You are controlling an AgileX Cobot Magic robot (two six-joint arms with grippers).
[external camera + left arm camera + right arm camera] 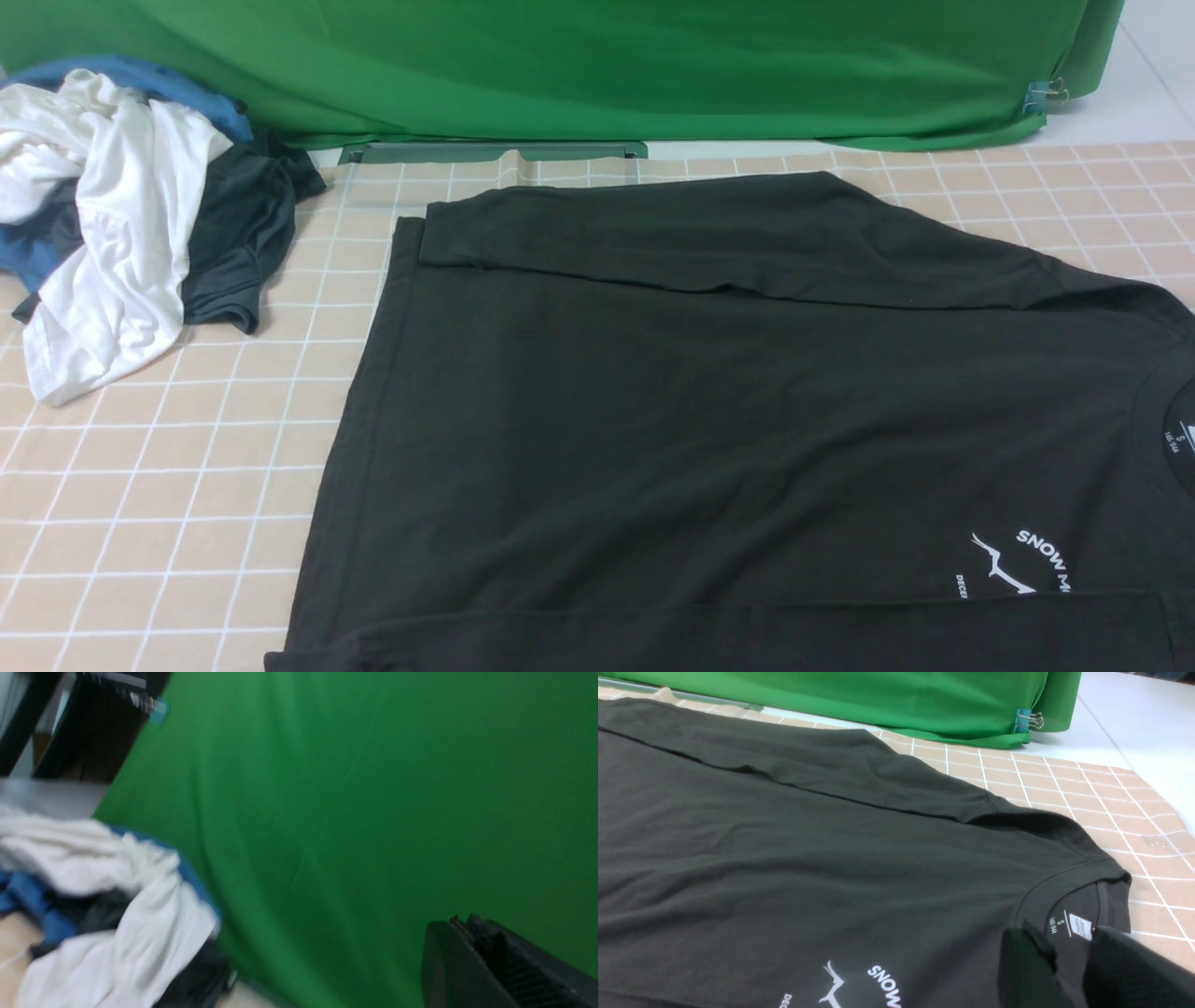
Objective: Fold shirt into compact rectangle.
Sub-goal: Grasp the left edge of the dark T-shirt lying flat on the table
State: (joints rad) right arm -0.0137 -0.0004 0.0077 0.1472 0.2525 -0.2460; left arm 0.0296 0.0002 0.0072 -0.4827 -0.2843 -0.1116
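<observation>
Right wrist view showed the right end effector (1066, 952) with its two dark fingers spread. The neck of the shirt (784, 849) showed through the gap between them, but whether they touched the cloth could not be told. Just past that gap, the inside of the collar bore a printed "S" with a finer line under it, too small to read. Beside it sat a white neck label (1080, 926), also illegible. Further out on the chest ran white lettering (885, 987) reading "SNOW", next to a bird-like logo (833, 984) and the start of a lower word, "DE".

The left end effector (467, 935) was pressed together and held nothing. It appeared in a blurred left wrist view against the green cloth (355, 802).

From the front, the shirt lay flat on the bench (140, 523), a peach surface with a white grid. It filled the view from the centre out to 3 and 5 o'clock. Its collar was cut off at 3 o'clock and its hem faced 9 o'clock. One sleeve (653, 233) was folded across the body along the 12 o'clock side. In this view the arc read "SNOW M", with "DECE" below.

At 10 o'clock lay a heap made up of a white garment (121, 233), a blue garment (159, 84) and a dark garment (243, 233), well apart from the shirt. The green cloth hung across 12 o'clock, with a binder clip (1046, 93) on it toward 2 o'clock.
</observation>
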